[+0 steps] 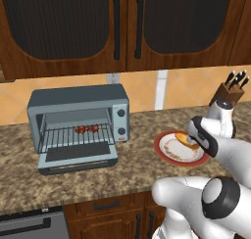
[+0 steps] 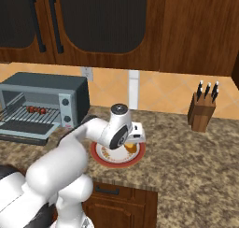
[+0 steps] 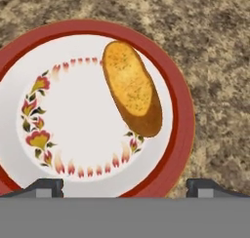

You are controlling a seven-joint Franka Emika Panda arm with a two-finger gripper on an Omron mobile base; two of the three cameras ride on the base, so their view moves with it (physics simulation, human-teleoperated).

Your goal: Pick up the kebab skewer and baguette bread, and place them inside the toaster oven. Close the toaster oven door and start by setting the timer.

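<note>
Left base view: speckled brown granite counter [image 1: 98, 169] runs across the middle of the frame, orange-tan tiled backsplash [image 1: 186, 88] behind it, dark wood wall cabinets [image 1: 122, 27] with black bar handles along the top. Wood base cabinets sit at the lower edge, with a grey appliance front [image 1: 29, 226] at lower left. A white wall outlet [image 1: 113, 79] shows just above the toaster oven [image 1: 78, 120], which stands at centre left. The toaster oven door [image 1: 78, 159] is dropped flat toward the camera. The kebab skewer [image 1: 87, 129] lies on the wire rack inside. A knife block [image 1: 230, 92] stands at the upper right.

No brand, label or legible writing anywhere; the oven's control panel carries two dark knobs and a small red patch below them, too small to read.

The gripper [image 3: 125, 186] hovers over a red-rimmed plate [image 3: 183, 129], fingertips spread wide at the bottom corners of the hand view, nothing between them. The baguette bread [image 3: 132, 88] lies on the plate, upper centre-right in the hand view, slanting down to the right.

Hand view best shows the plate's painted ring of red and yellow flowers and the loaf's full outline. In the right base view the arm covers most of the loaf, leaving an orange sliver. Right base view puts the oven at far left and the knife block at right.
</note>
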